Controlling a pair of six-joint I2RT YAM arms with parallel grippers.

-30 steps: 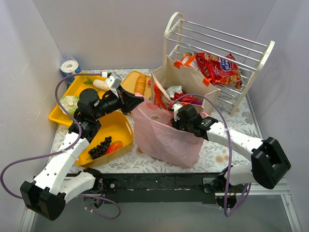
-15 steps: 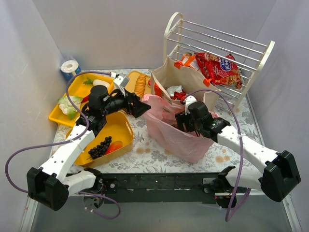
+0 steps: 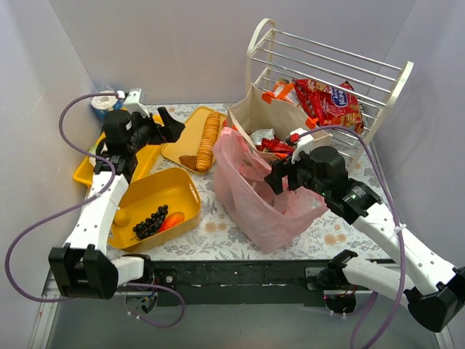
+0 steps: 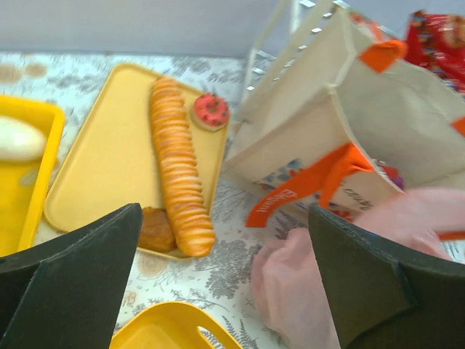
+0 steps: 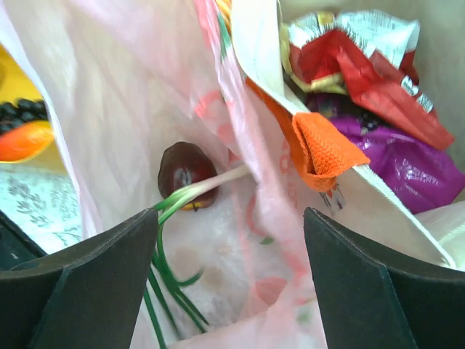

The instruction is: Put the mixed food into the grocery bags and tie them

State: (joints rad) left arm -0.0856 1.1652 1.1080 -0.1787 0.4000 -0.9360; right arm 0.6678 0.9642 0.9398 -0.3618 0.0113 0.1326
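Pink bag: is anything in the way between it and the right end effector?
Nothing visible is. The right end effector hangs open just above the pink bag, looking straight into it; the orange handle lies off to the side.

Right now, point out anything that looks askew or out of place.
The pink plastic bag sags against the beige tote, its mouth gaping; an orange strap handle droops over the tote's rim beside it. A red snack packet lies on the white rack, outside both bags.
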